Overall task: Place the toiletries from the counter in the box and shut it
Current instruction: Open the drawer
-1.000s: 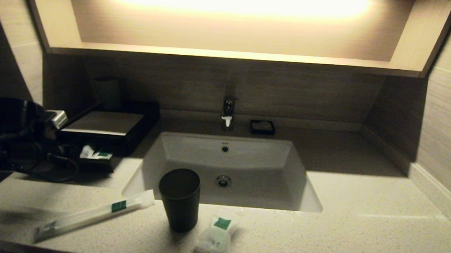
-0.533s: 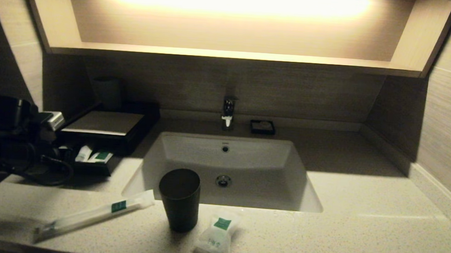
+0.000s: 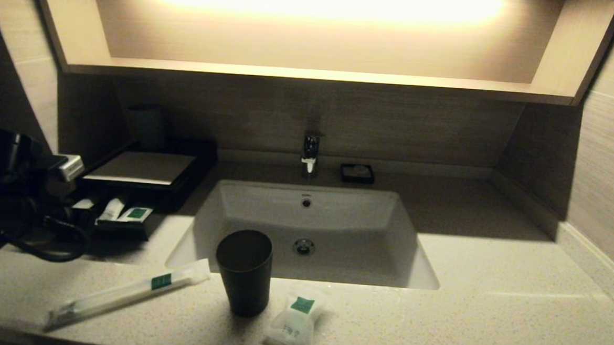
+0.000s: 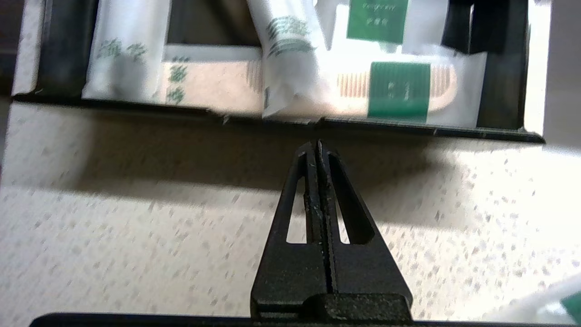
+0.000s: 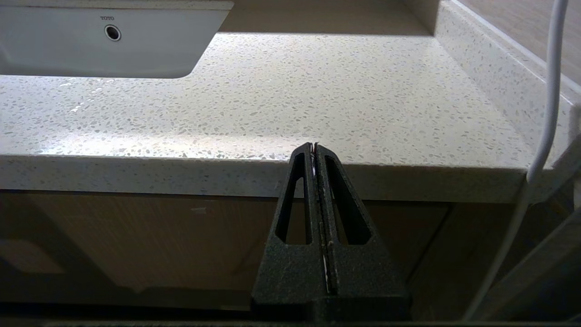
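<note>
The long stick-shaped packet (image 3: 127, 292) lies on the counter (image 3: 488, 319) at the front left. The small white pouch (image 3: 294, 324) lies at the front middle, right of the dark tumbler (image 3: 244, 272). The black box (image 3: 139, 168) stands at the back left. Its front drawer (image 3: 120, 228) is pulled out and holds several packets. My left arm (image 3: 17, 189) is at the far left beside the drawer. My left gripper (image 4: 316, 144) is shut and empty, with its tips just short of the drawer's front rim (image 4: 408, 130). My right gripper (image 5: 314, 146) is shut and empty, parked in front of and higher than the counter's front edge.
The sunken white basin (image 3: 367, 218) fills the middle, with a faucet (image 3: 310, 154) behind it. A tiny black dish (image 3: 357, 173) sits by the faucet. A second dark cup (image 3: 146, 124) stands behind the box. A comb packet with a green label (image 4: 399, 91) lies in the drawer.
My left arm has drawn back to the left and slightly down. More of the open drawer's contents shows now. The packets on the counter have not moved.
</note>
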